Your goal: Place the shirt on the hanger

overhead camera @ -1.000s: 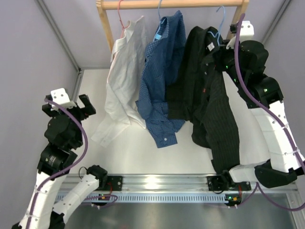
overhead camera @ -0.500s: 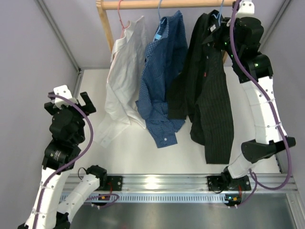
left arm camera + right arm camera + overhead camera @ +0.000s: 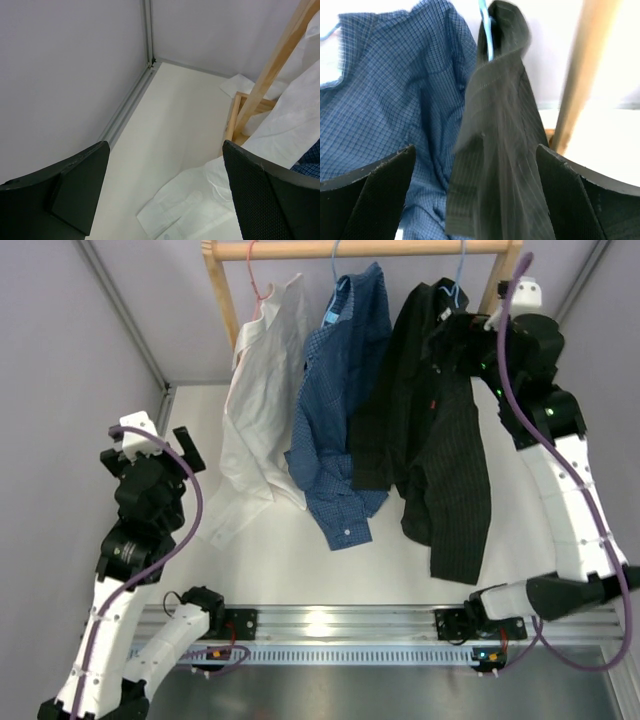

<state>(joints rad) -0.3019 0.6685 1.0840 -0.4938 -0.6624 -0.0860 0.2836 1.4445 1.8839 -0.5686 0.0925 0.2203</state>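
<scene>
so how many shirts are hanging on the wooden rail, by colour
white shirt: 1
blue checked shirt: 1
dark shirt: 1
total: 3

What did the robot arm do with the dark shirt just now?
The right gripper hung the shirt on its hanger on the wooden rail, and now sits open, drawn back a little. The left gripper shifted only slightly. The white shirt and blue shirt stayed hanging.
</scene>
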